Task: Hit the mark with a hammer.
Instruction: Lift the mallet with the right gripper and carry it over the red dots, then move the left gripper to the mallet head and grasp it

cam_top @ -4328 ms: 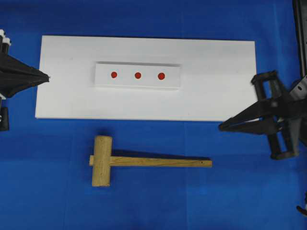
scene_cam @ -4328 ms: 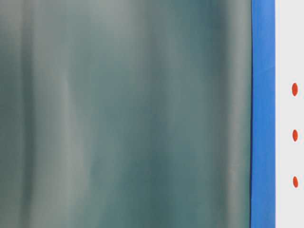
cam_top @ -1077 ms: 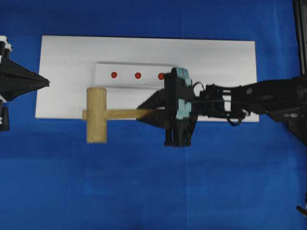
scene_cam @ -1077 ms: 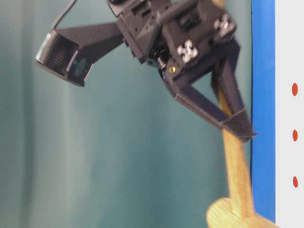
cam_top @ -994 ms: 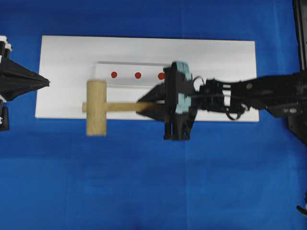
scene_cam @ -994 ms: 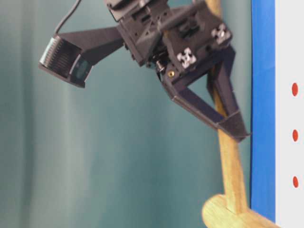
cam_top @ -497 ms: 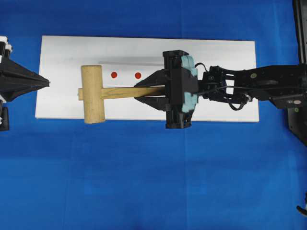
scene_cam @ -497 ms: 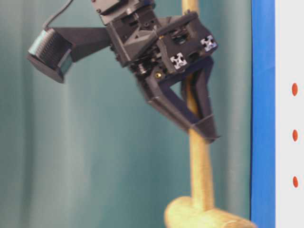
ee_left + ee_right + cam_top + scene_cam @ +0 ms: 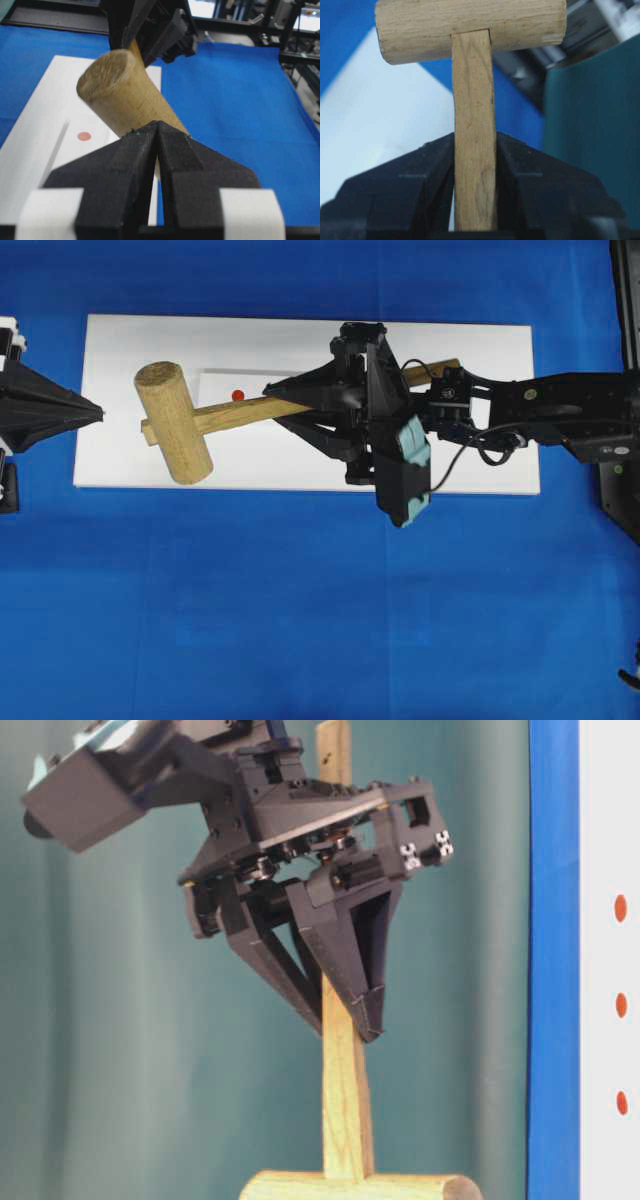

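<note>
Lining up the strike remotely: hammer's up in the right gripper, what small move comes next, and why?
Probably swing the head down toward a red mark. The right gripper clamps the hammer by its handle, the head is raised above the white board, just left of the leftmost of the three marks.

The hammer is bare, unpainted wood with visible grain, matt, its head end-face slightly rough. The right gripper clamping the hammer's handle is matt black plastic with a faintly layered surface; the left gripper looks the same, with 2 white tape-like patches behind its tips. Under the hammer lies a smooth matt white board, on a blue cloth-like cover with a fine weave.
</note>
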`<state>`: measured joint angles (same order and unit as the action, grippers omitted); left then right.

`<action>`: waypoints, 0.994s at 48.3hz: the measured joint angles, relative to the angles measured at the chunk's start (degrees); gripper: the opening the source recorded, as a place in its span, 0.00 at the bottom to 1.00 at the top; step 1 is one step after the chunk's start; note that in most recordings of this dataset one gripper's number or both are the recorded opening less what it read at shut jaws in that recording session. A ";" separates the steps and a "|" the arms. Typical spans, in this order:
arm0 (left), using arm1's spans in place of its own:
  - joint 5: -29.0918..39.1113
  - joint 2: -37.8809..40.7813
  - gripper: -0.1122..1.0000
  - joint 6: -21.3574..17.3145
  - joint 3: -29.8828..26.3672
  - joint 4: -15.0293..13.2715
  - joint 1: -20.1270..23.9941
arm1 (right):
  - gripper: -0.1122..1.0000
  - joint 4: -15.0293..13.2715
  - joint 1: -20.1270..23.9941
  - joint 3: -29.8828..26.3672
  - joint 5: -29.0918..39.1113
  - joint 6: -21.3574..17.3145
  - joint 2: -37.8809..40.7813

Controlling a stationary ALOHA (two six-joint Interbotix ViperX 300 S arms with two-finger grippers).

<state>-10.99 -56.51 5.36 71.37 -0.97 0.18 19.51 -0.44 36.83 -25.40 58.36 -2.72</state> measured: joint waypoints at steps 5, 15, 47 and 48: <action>-0.09 0.00 0.10 0.00 0.09 -0.09 -0.09 | 0.18 1.41 0.00 0.09 -1.05 3.25 0.00; -0.79 -0.53 0.10 0.79 0.09 -0.09 -0.09 | 0.18 2.64 -0.09 0.53 -1.49 5.01 -0.09; -0.44 0.18 0.86 13.10 0.00 -0.09 2.55 | 0.18 2.72 -0.09 0.53 -1.67 5.19 -0.09; -0.44 0.26 0.89 13.18 0.09 -0.09 2.64 | 0.18 2.64 -0.09 0.53 -1.67 5.19 0.00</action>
<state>-11.43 -56.25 18.54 71.46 -1.05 2.81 22.15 -0.53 37.35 -27.07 63.54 -2.72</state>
